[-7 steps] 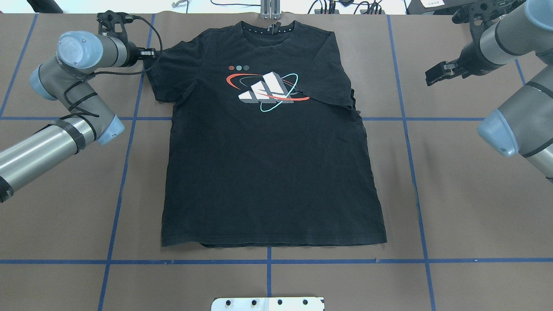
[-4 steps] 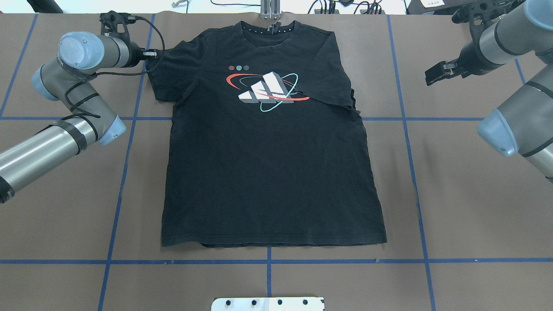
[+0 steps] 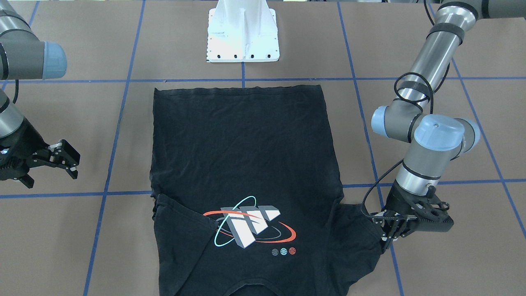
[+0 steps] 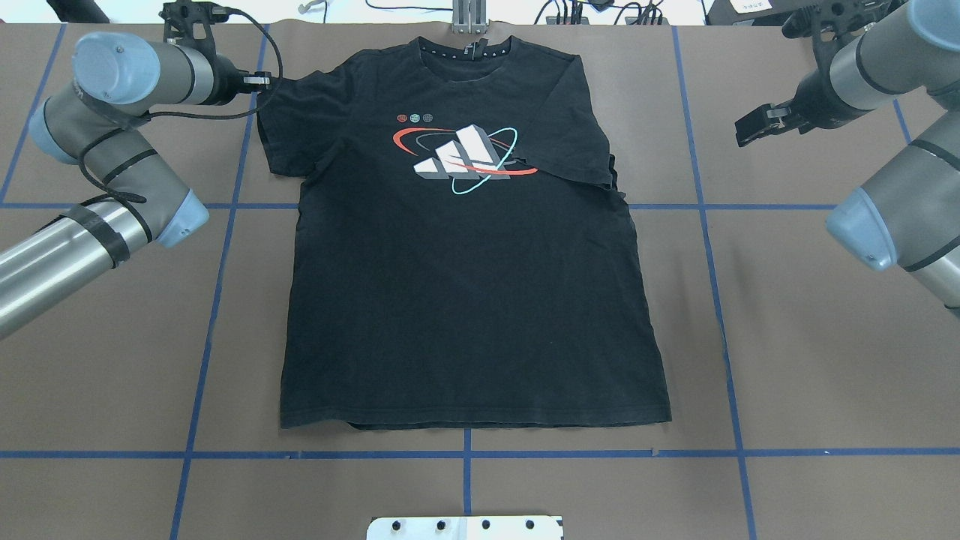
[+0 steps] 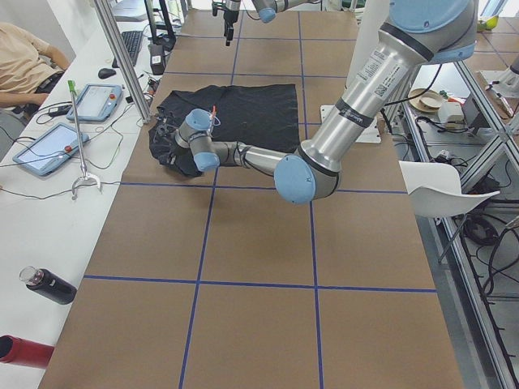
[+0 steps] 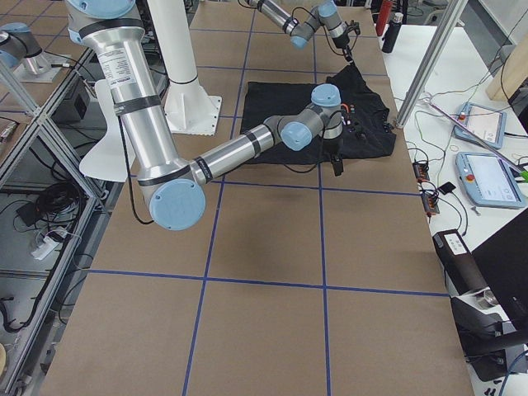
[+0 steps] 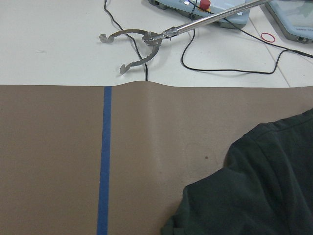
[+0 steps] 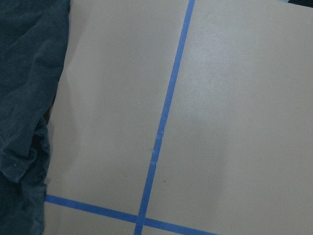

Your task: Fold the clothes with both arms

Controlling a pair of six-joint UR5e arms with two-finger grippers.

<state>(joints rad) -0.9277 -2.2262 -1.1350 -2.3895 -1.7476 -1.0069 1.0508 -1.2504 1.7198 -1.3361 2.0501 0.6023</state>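
T-shirt, black and short-sleeved, lies flat in the middle of the brown table. It is front up, with its collar at the edge far from the robot and its hem near the white pedestal. The orbit logo shows on the chest. The sleeve on the robot's right is folded inward over the chest, its edge touching the logo. The sleeve on the robot's left is spread out to the side. The left end effector is lifting that sleeve's outer corner, its fingers pressed together on the cloth edge, which meets the fingertips. The right end effector hangs over bare table well apart from the shirt, fingers spread and holding nothing. Blue tape lines divide the table into squares, and the left wrist view shows one line beside the dark sleeve.
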